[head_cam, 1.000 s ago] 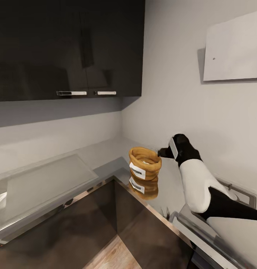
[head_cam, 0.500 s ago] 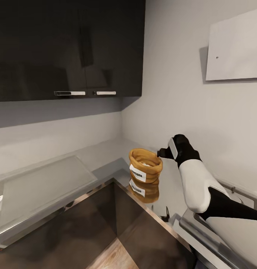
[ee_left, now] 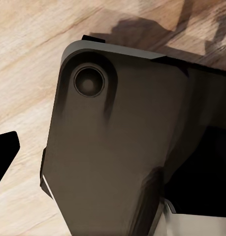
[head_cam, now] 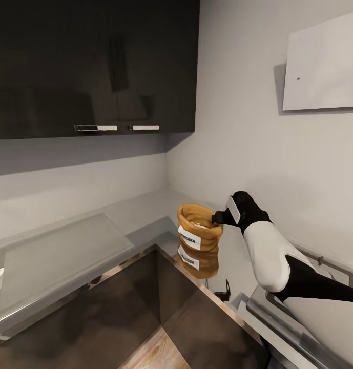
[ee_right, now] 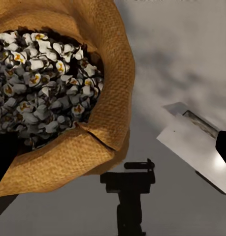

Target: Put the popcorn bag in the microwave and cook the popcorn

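Note:
The popcorn bag [head_cam: 199, 226] stands upright in the corner of the grey countertop [head_cam: 140, 211], its rolled top open and its white label facing forward. In the right wrist view the bag [ee_right: 100, 103] holds pale popcorn. My right gripper [head_cam: 216, 218] is at the bag's right rim, open, with the rim between its spread fingers [ee_right: 4, 162]. A single black finger [ee_left: 4, 153] of my left gripper hangs over the wooden floor beside my own dark base. The microwave is out of view.
Dark wall cabinets [head_cam: 94, 66] hang over the counter at the left. A pale flat panel [head_cam: 58, 251] lies on the counter left of the bag. A steel-edged unit [head_cam: 319, 266] sits under my right arm. A white panel [head_cam: 322, 66] is on the right wall.
My right gripper has moved left, from just clear of the bag to its right rim. The view shifted slightly at first. The bag has not moved.

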Motion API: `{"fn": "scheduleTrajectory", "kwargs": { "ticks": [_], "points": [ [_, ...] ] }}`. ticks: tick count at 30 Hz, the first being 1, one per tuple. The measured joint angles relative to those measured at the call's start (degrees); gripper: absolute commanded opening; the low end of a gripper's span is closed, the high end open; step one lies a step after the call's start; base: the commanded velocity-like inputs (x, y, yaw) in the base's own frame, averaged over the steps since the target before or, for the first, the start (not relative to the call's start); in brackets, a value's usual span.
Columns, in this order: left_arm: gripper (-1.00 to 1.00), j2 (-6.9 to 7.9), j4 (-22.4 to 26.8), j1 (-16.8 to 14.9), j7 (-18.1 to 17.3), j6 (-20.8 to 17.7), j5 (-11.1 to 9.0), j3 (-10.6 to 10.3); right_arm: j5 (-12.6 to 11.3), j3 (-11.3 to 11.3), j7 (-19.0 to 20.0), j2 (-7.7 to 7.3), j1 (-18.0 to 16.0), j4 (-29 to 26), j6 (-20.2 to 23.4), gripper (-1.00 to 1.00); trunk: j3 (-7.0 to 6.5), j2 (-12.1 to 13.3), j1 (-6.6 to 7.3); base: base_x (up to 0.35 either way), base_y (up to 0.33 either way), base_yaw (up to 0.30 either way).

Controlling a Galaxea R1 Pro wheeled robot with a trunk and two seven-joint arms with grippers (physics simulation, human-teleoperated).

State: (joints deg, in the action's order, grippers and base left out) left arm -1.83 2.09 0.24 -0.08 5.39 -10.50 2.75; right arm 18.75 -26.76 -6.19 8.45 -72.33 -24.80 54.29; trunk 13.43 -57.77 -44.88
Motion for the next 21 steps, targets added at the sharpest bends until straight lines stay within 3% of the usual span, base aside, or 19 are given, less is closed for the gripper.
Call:
{"fn": "scheduleTrajectory", "kwargs": {
  "ticks": [7,15,21],
  "points": [
    [1.0,-0.05,0.0,0.0,0.0,0.0,0.0,-0.1,0.0,-0.1,0.0,0.14,0.0,0.0,0.0,1.0,0.0,0.0,0.0,0.015,0.0,0.0],
    [1.0,0.0,0.0,0.0,0.0,-0.1,-0.1,-0.1,-0.1,-0.2,-0.2,0.15,0.0,0.1,-0.1,1.0,0.0,0.0,0.02,0.252,0.0,0.0],
    [1.0,0.0,0.0,0.0,0.0,-0.1,-0.1,0.0,-0.2,-0.2,-0.8,0.02,0.0,1.3,-0.1,1.0,0.0,0.0,0.0,0.035,0.0,0.0]
  ]
}}
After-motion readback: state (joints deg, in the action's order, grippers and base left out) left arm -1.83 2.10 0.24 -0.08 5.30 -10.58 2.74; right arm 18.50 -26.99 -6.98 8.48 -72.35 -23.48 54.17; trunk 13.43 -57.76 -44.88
